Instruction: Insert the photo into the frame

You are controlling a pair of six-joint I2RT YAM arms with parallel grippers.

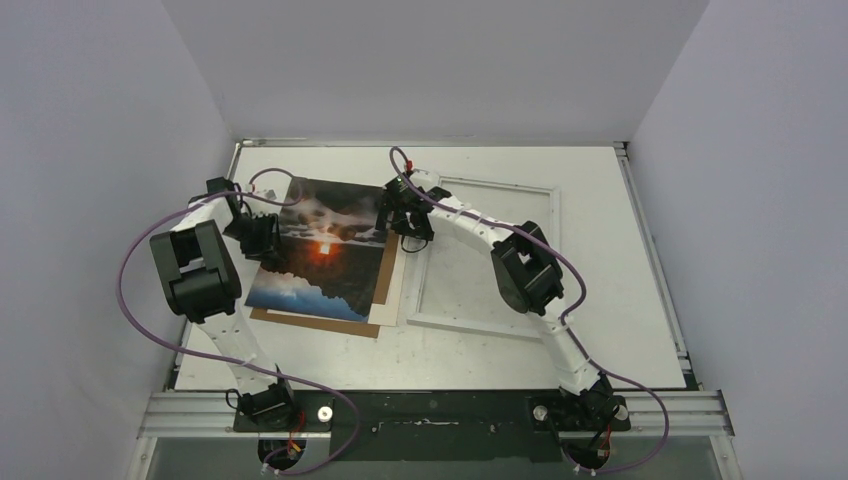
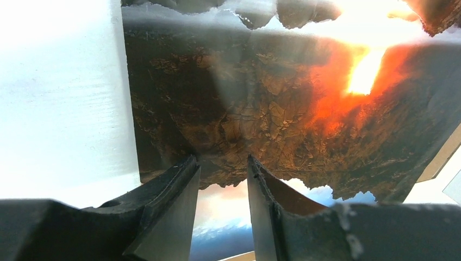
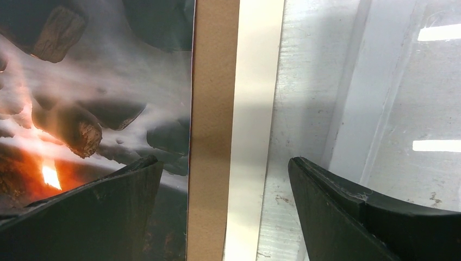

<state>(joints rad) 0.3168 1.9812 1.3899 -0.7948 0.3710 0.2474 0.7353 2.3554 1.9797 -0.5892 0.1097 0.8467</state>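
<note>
Nearest you, the bare white tabletop (image 1: 400, 362) is carrying everything, and the job is hardly begun. The large thin sunset photo print (image 1: 325, 255) is lying left of centre, not in the frame. It is resting on a plain brown backing board (image 3: 212, 109) and a cream sheet (image 3: 255, 109), both peeking out along its near and right edges. The large rectangular white-bordered picture frame (image 3: 364, 98) is lying flat just to the right, its clear middle showing only tabletop.

You are holding the left fingers (image 2: 168, 212) partly apart over the photo by its left edge, grasping nothing that shows. Farther off, the right fingers (image 3: 92, 217) are standing wide and released, straddling the photo's right edge near its far corner.

Setting the print into the frame on the right is still remaining. The right arm (image 1: 520, 270) is stretching across the frame's opening, so it is likely getting in the way.
</note>
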